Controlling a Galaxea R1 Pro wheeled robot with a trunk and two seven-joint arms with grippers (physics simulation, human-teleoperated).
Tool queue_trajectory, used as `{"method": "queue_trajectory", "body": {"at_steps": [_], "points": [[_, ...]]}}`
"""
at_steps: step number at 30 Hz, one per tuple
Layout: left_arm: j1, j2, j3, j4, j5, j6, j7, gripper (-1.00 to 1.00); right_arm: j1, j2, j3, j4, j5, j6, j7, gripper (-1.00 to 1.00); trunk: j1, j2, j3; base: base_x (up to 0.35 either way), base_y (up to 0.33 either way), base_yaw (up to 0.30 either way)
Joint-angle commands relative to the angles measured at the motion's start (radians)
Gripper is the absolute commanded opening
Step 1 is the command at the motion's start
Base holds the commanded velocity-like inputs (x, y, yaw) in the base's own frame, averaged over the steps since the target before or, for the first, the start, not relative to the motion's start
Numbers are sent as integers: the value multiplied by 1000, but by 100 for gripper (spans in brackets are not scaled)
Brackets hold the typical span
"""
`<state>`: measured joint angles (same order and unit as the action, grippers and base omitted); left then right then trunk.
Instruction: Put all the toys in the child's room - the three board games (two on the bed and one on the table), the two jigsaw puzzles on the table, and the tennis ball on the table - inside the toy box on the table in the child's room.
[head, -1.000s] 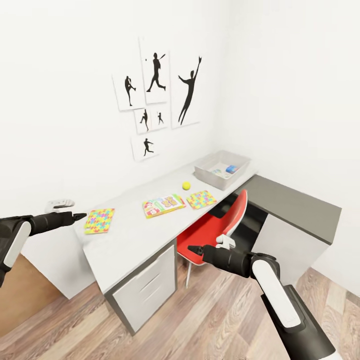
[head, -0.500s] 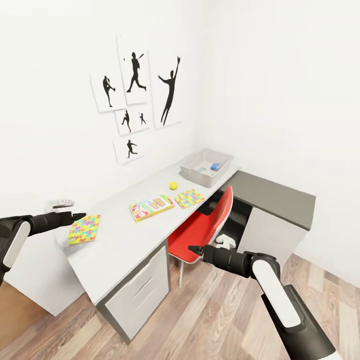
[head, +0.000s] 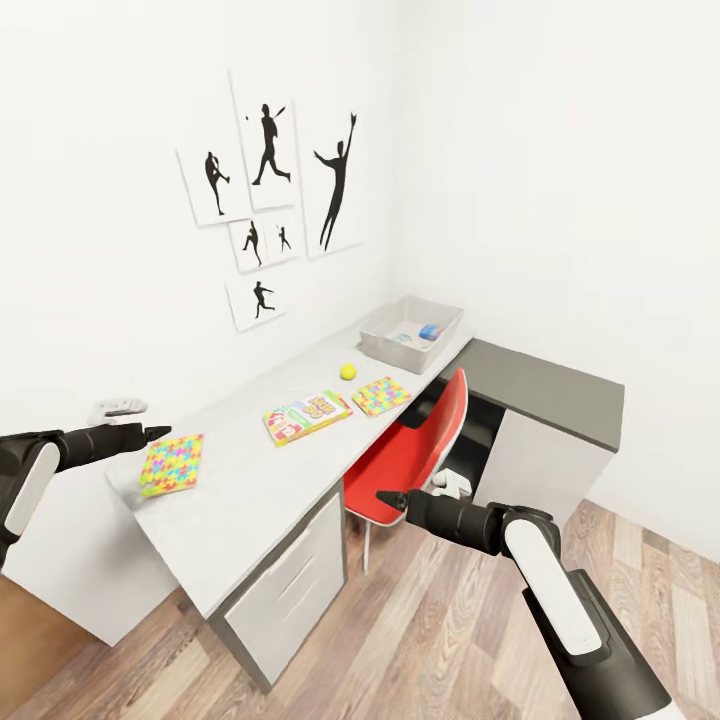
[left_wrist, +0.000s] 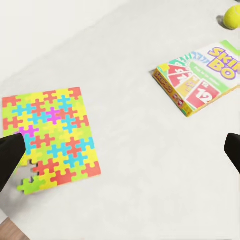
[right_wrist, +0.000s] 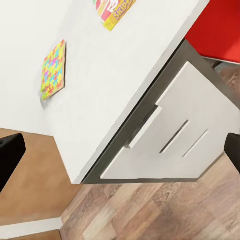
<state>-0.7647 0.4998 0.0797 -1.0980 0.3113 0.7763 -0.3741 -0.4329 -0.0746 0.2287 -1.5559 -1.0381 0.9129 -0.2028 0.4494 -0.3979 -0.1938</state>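
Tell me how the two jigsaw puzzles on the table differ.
The near puzzle lies at the table's left end, close to the left gripper; the far puzzle lies beside the board game, nearer the toy box. The near puzzle has an irregular, unfinished corner in the left wrist view; the far puzzle's edges are too small to judge. Both are flat, multicoloured squares.

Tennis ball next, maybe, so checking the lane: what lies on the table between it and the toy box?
Nothing: in the head view, bare table separates the tennis ball from the toy box.
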Motion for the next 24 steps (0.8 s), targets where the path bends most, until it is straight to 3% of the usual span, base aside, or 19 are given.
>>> {"method": "queue_trajectory", "body": {"at_steps": [1, 24], "points": [[-1, 0, 2, 0, 1, 6, -3, 100, -1, 0, 3, -1, -10, 1, -10, 100, 1, -2, -2, 0, 196, -70], [-1, -2, 1, 0, 2, 6, -3, 100, -1, 2, -3, 0, -10, -14, -12, 100, 1, -2, -2, 67, 67, -7]]}}
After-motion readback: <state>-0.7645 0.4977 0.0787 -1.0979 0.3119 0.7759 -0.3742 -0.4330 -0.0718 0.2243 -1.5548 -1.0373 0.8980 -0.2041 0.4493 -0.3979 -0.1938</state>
